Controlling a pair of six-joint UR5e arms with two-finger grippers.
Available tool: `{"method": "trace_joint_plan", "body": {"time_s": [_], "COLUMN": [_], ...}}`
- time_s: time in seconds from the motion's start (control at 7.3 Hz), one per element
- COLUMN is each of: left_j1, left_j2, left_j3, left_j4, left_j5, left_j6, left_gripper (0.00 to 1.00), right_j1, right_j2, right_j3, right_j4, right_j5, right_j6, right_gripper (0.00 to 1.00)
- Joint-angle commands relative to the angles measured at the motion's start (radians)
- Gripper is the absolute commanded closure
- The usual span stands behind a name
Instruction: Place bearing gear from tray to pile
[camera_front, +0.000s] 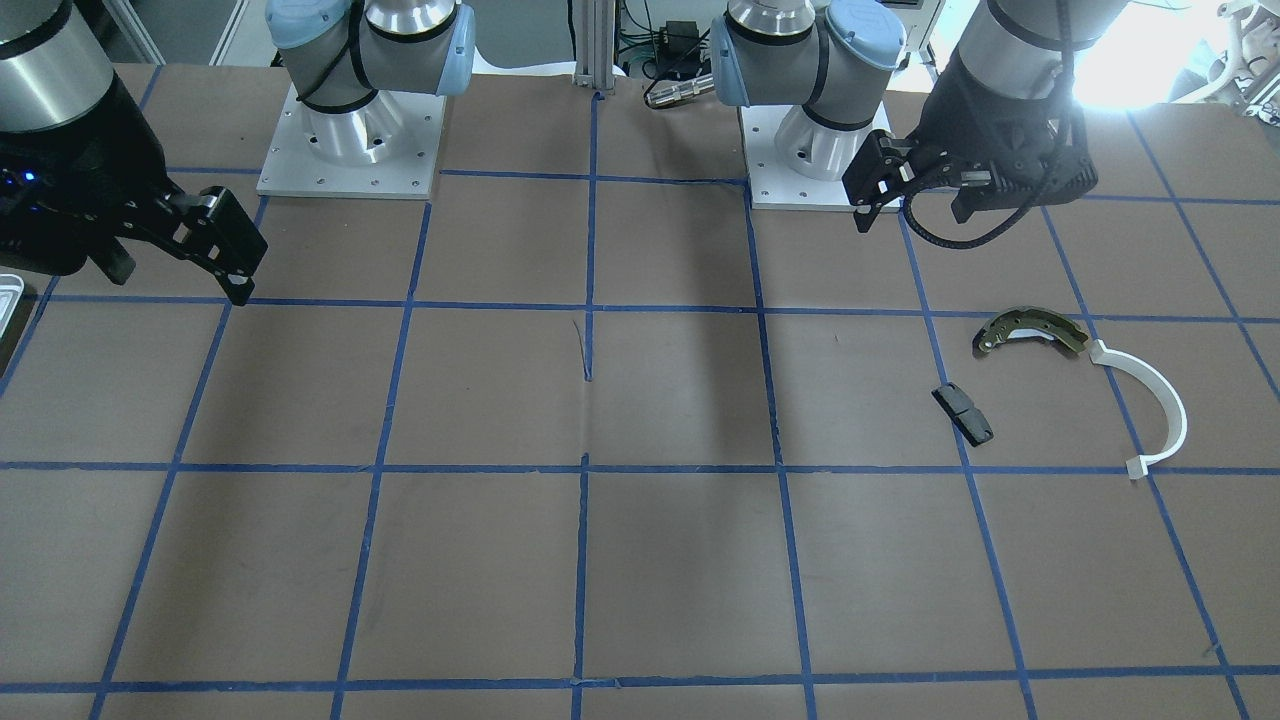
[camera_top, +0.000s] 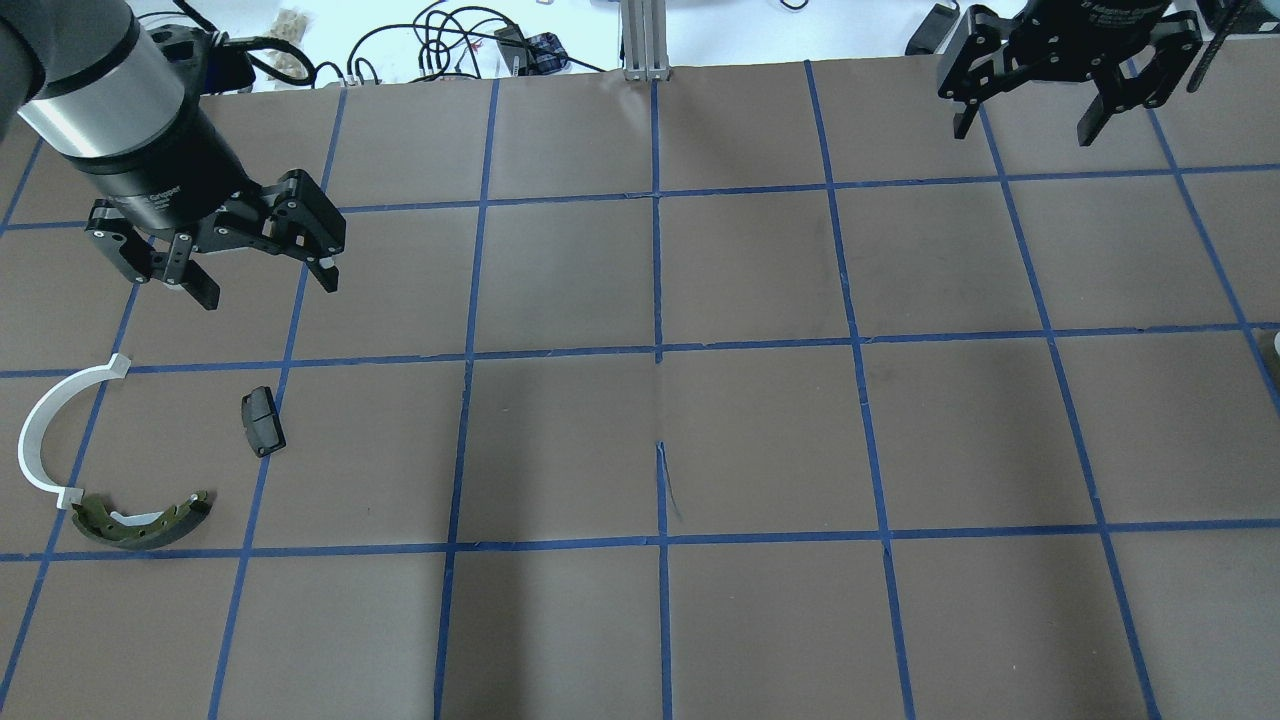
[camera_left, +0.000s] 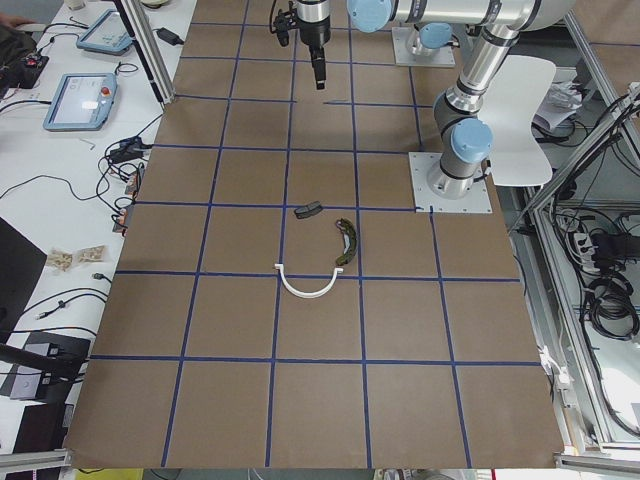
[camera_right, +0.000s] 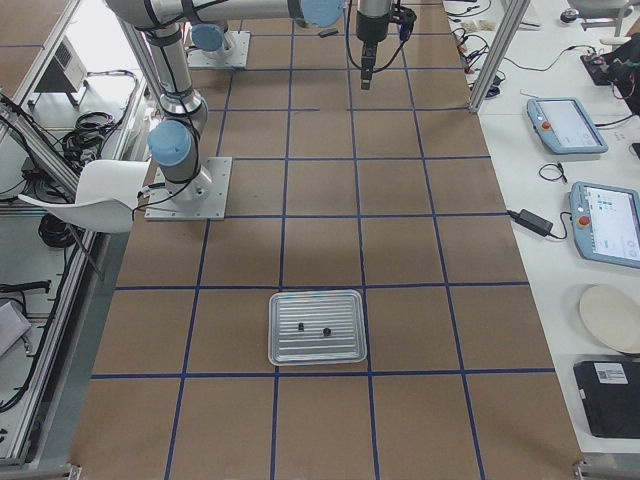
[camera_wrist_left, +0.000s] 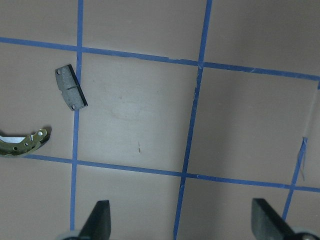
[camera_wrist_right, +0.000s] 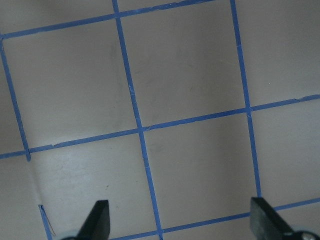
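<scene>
The silvery tray (camera_right: 317, 345) lies on the table in the exterior right view and holds two small dark parts (camera_right: 325, 331); I cannot tell which is the bearing gear. Only a sliver of the tray (camera_front: 8, 298) shows in the front view. The pile is an olive brake shoe (camera_top: 140, 522), a white arc (camera_top: 40, 430) and a black block (camera_top: 262, 420). My left gripper (camera_top: 268, 292) hangs open and empty above the table, beyond the block. My right gripper (camera_top: 1022, 135) is open and empty, high at the far right.
The table is brown paper with a blue tape grid (camera_top: 658, 350). The two arm bases (camera_front: 348, 140) stand at the robot's edge. An aluminium post (camera_top: 645, 40) and cables sit at the far edge. Tablets and a plate (camera_right: 610, 318) lie on a side bench.
</scene>
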Motion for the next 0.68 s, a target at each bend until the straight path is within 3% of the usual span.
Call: {"method": "trace_joint_plan", "body": {"time_s": [0.0, 0.55], "left_j1": [0.000, 0.000], "left_j2": [0.001, -0.005], "left_j3": [-0.003, 0.011], "left_j4": [0.000, 0.000], "left_j5": [0.000, 0.000], "left_j6": [0.000, 0.000], "left_gripper": [0.00, 0.00], "right_j1": [0.007, -0.016], "right_j2": [0.005, 0.015], "right_j3": [0.002, -0.004], "right_j4": [-0.028, -0.016], "right_j5": [-0.002, -0.014], "right_j6": [0.009, -0.067], "right_gripper": [0.00, 0.00]}}
